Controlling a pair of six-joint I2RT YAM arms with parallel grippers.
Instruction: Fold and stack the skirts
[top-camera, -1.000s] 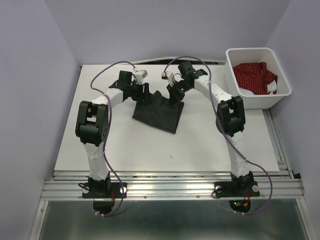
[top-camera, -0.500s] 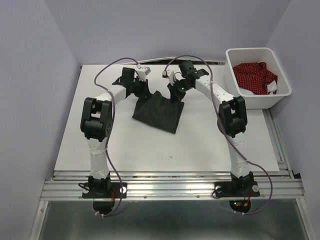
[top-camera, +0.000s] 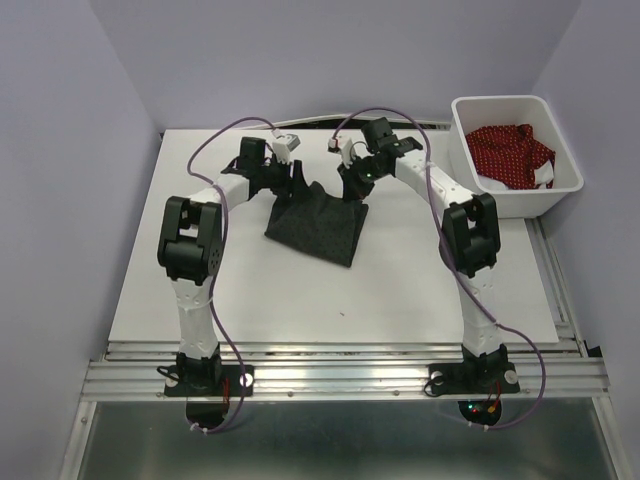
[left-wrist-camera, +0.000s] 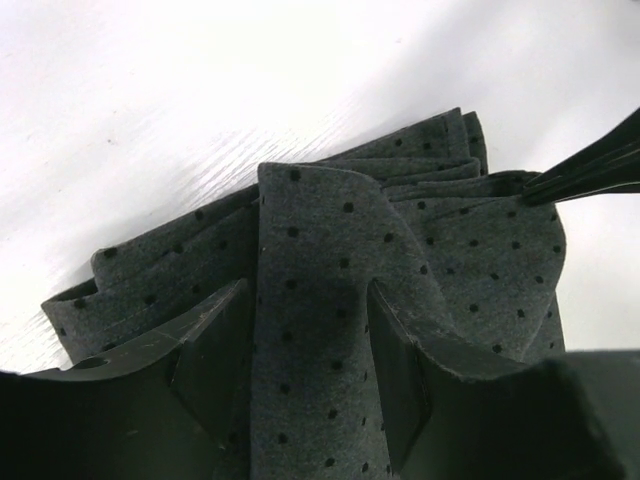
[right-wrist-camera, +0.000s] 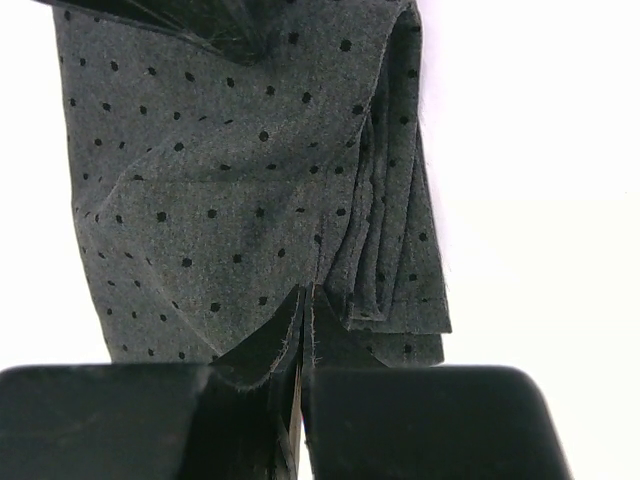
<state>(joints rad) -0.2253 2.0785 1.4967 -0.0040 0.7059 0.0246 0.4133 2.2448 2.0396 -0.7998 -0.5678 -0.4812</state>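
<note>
White table (top-camera: 250, 290), dark charcoal dotted skirt (top-camera: 320, 228) on its far middle, white bin (top-camera: 520, 203) at its far right corner.

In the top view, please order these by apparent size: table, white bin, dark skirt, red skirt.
Table; white bin; dark skirt; red skirt, bunched inside the bin.

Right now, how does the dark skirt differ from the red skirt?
The dark skirt lies on the table; the red skirt sits in the white bin. The dark skirt is mostly flat; the red skirt is crumpled. The right gripper pinches the dark skirt; nothing touches the red skirt. Both are dotted cloth.
</note>
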